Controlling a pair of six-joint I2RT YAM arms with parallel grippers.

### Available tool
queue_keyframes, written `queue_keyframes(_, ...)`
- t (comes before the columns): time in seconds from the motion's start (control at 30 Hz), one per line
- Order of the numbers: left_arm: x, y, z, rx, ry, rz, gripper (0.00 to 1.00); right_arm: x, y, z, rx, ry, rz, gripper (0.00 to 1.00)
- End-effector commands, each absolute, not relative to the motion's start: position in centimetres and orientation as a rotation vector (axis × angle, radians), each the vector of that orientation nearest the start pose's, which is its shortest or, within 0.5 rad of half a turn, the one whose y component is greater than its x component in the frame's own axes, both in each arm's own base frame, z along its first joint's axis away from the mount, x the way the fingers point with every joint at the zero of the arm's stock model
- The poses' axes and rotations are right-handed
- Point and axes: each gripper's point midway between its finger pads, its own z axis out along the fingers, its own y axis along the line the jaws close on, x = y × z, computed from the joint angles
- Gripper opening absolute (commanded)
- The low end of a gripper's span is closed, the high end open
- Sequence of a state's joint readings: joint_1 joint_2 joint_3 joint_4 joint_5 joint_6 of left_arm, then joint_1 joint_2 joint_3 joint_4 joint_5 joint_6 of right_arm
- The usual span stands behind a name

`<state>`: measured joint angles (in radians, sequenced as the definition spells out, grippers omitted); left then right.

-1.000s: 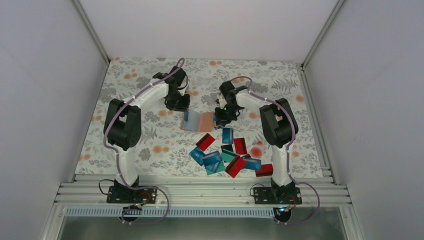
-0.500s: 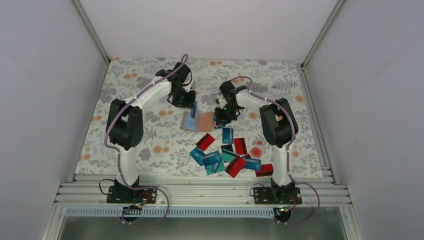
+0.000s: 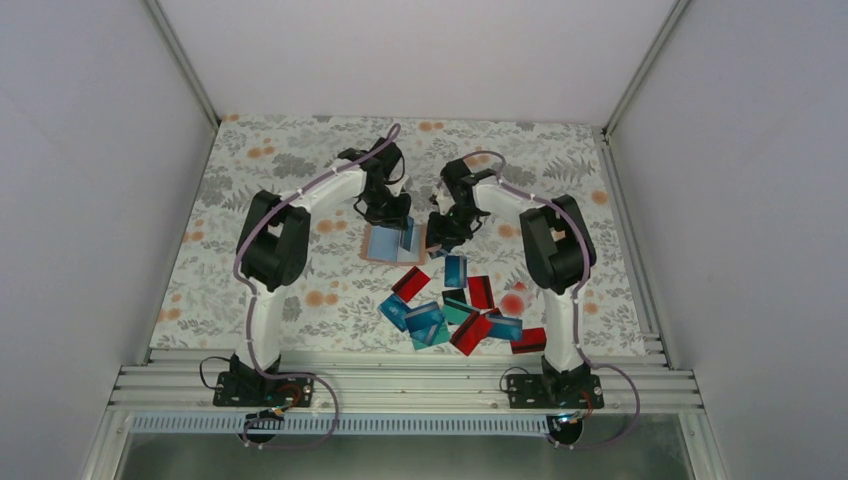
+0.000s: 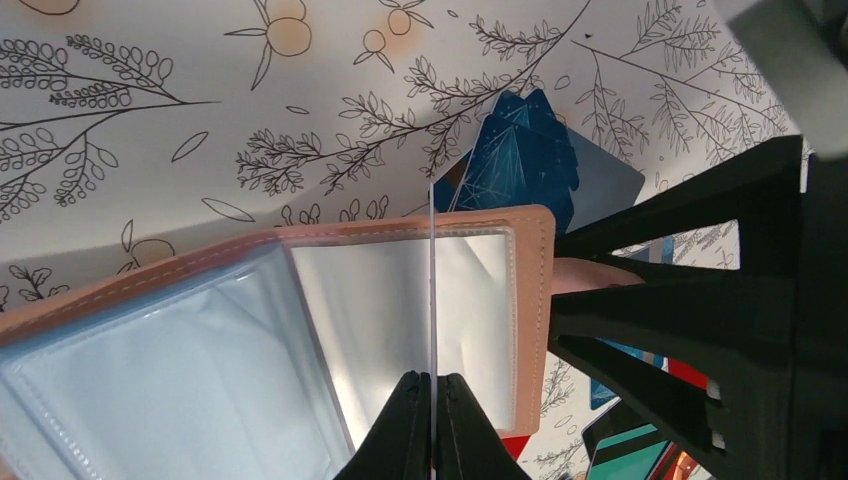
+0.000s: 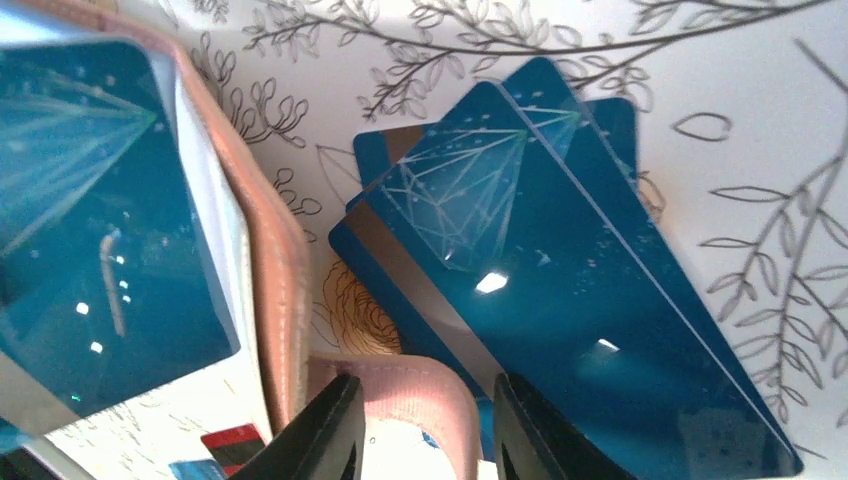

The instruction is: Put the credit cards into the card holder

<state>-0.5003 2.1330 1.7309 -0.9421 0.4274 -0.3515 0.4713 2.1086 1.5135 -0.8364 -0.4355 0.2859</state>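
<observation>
The card holder (image 3: 381,243) lies open on the floral cloth, tan-pink with clear pockets (image 4: 300,330). My left gripper (image 3: 403,228) hangs over its right page, shut on a blue credit card (image 4: 432,290) that I see edge-on, standing upright on the pocket. My right gripper (image 3: 437,237) is at the holder's right edge; its jaws stand apart around the holder's pink strap tab (image 5: 415,395). More blue cards (image 5: 560,250) lie stacked just beyond that edge. Several loose blue, teal and red credit cards (image 3: 452,308) lie in front of the holder.
The right gripper's black body (image 4: 720,310) fills the right side of the left wrist view, close to the held card. White walls enclose the cloth on three sides. A metal rail (image 3: 400,385) runs along the near edge by the arm bases.
My left arm swung to the right with the blue card, from behind the holder's left part to over its right page. The right gripper stayed at the holder's right edge.
</observation>
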Motion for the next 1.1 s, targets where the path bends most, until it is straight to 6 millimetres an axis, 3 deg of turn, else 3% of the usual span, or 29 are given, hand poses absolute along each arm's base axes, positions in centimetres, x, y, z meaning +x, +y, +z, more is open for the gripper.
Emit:
queue_keyframes(0.0, 37.4, -28.8, 7.8, 0.313, 2.999, -0.735, 0.02, 36.0, 25.8, 5.2, -0.315, 2.999, 0.796, 0.36)
queue_keyframes(0.1, 37.4, -28.7, 7.4, 0.304, 3.007, -0.711, 0.02, 36.3, 25.6, 6.4, -0.295, 2.967, 0.820, 0.44)
queue_keyframes(0.23, 37.5, -28.7, 7.1, 0.290, 3.011, -0.712, 0.02, 36.0, 26.8, 7.3, -0.333, 2.920, 0.958, 0.51)
queue_keyframes(0.5, 37.4, -28.8, 7.4, 0.279, 3.001, -0.736, 0.02, 35.3, 28.0, 5.9, -0.359, 2.924, 1.101, 0.59)
queue_keyframes(0.7, 37.4, -28.6, 7.5, 0.282, 3.002, -0.724, 0.02, 35.3, 28.1, 3.9, -0.363, 2.959, 1.107, 0.60)
queue_keyframes(0.9, 37.5, -28.6, 7.6, 0.287, 3.003, -0.712, 0.02, 34.9, 27.5, 1.6, -0.342, 3.020, 1.044, 0.51)
queue_keyframes(1.07, 38.0, -28.0, 8.5, 0.240, 2.977, -0.721, 0.02, 34.5, 27.1, 0.9, -0.354, 3.039, 1.021, 0.49)
